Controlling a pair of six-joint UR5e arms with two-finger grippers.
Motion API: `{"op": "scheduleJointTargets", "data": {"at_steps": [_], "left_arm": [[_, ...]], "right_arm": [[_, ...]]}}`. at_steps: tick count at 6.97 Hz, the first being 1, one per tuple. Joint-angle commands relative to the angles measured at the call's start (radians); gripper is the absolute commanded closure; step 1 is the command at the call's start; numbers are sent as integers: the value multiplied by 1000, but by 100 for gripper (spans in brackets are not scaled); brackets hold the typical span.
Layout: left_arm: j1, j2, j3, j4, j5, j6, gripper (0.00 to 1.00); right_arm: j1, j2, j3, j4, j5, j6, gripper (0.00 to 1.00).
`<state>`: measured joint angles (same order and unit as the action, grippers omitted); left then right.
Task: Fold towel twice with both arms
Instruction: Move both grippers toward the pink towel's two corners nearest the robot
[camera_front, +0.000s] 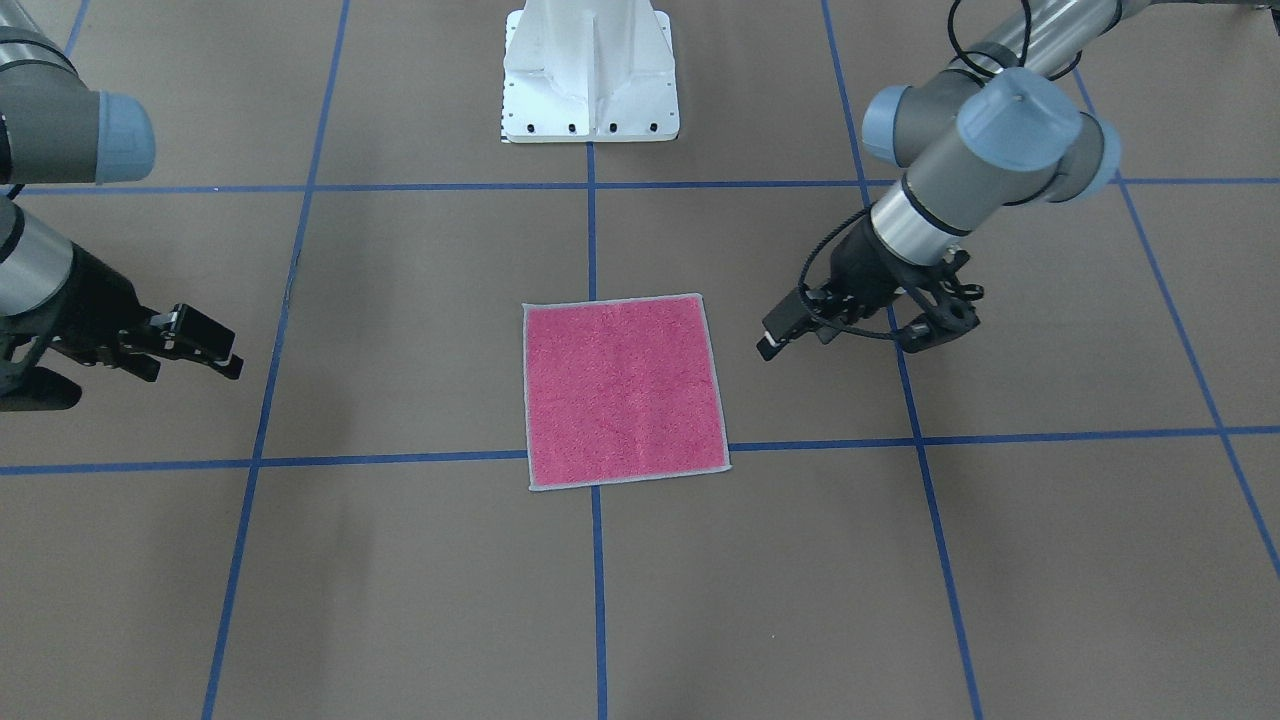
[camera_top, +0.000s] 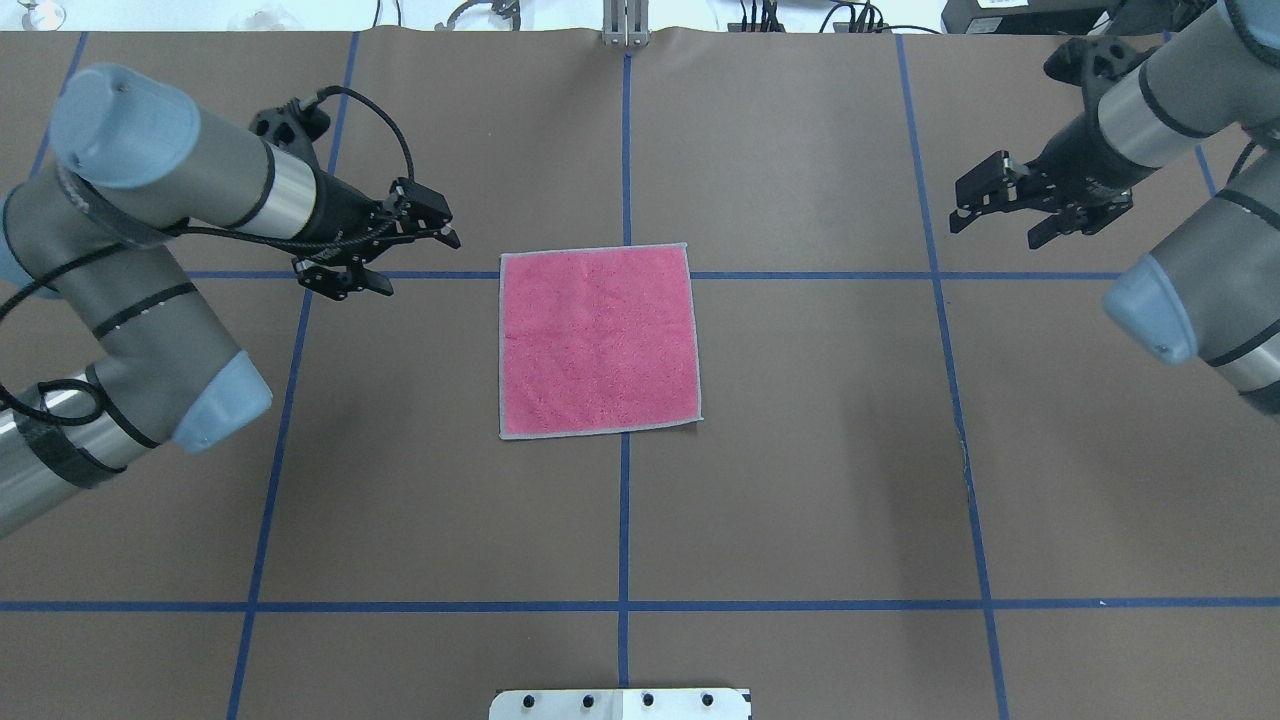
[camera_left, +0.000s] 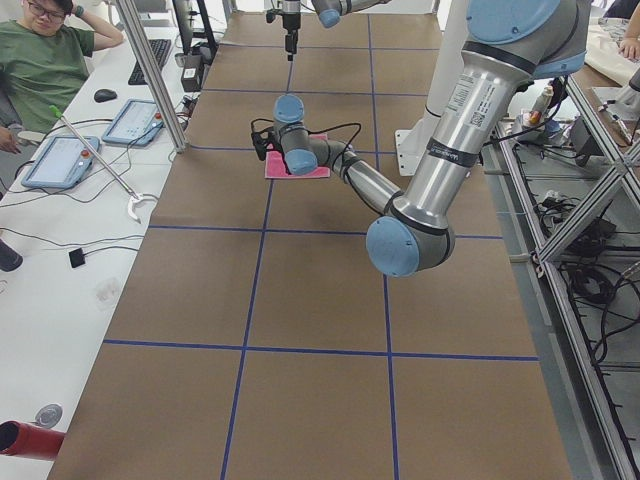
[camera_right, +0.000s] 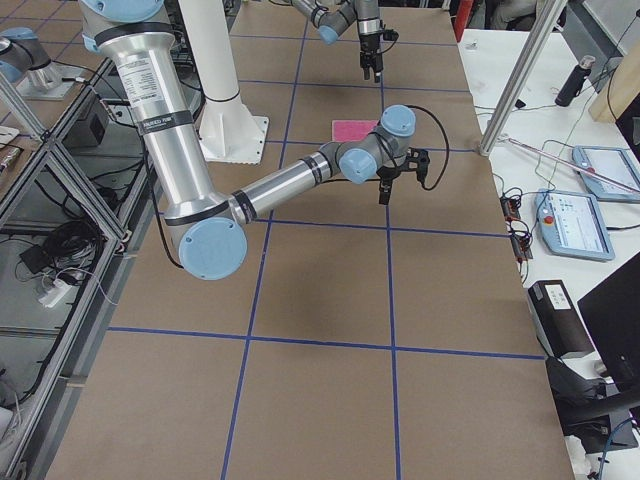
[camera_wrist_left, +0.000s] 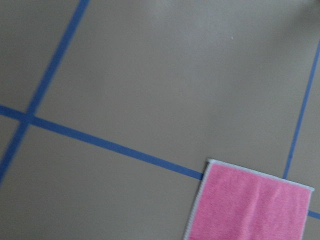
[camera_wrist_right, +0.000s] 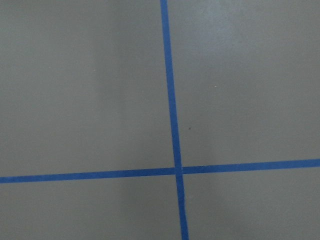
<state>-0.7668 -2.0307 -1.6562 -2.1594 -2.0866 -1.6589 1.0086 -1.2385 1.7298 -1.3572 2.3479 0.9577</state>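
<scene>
The towel (camera_front: 625, 390) lies flat and unfolded at the table's middle, pink face up, with its light grey border all round. It also shows in the overhead view (camera_top: 597, 340) and at the lower right of the left wrist view (camera_wrist_left: 250, 207). My left gripper (camera_top: 355, 288) hovers open and empty beside the towel's far left corner, apart from it; in the front view it (camera_front: 935, 338) is on the right. My right gripper (camera_top: 1065, 235) is open and empty, far out to the towel's right (camera_front: 115, 385). The right wrist view shows only the table.
The brown table (camera_top: 800, 480) carries a grid of blue tape lines. The white pedestal base (camera_front: 590, 80) stands at the robot's edge. An operator (camera_left: 45, 60) sits at a side table with tablets (camera_left: 60, 160) beyond the far edge.
</scene>
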Motion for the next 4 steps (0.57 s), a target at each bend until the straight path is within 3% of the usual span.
{"op": "scheduleJointTargets", "data": {"at_steps": [1, 3, 4], "left_arm": [[104, -11, 4, -2, 106, -27, 0], [113, -13, 4, -2, 106, -27, 0], [113, -13, 4, -2, 106, -25, 0]], "right_arm": [[-163, 98, 20, 9, -43, 215, 0], [-312, 154, 24, 10, -143, 381, 0], [-340, 152, 13, 120, -144, 392, 0]]}}
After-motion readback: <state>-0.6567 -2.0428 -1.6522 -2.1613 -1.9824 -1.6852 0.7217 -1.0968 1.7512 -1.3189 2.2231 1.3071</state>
